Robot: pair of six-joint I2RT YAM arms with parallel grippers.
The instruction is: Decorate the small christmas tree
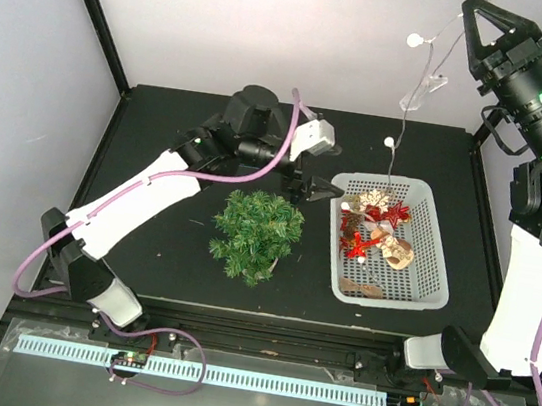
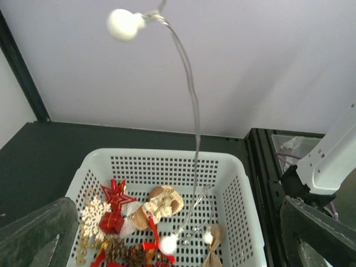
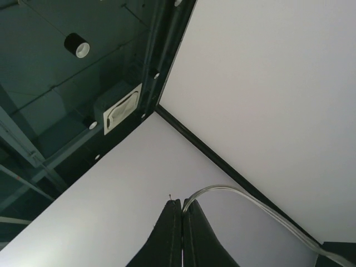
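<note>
One small christmas tree [image 1: 257,233] beside, apparently clear of, left jaws

A black table [image 1: 170,262] carries the small christmas tree [image 1: 257,229] and, just to its right, a white basket [image 1: 391,300].

small christmas tree [image 1: 257,229]: dark green needles. counter [image 1: 159,137]: matte black. basket [image 2: 167,164]: white, regular grid of small slots in walls and floor. Inside it: red star [image 2: 117,196], cream snowflake [image 2: 93,214], brown pine cones [image 2: 127,253]. string light [image 2: 192,100]: clear wire, round white bulbs. arm shells [image 1: 130,203] white, joints black, cables [image 1: 42,252] purple. Walls pale grey.
</note>
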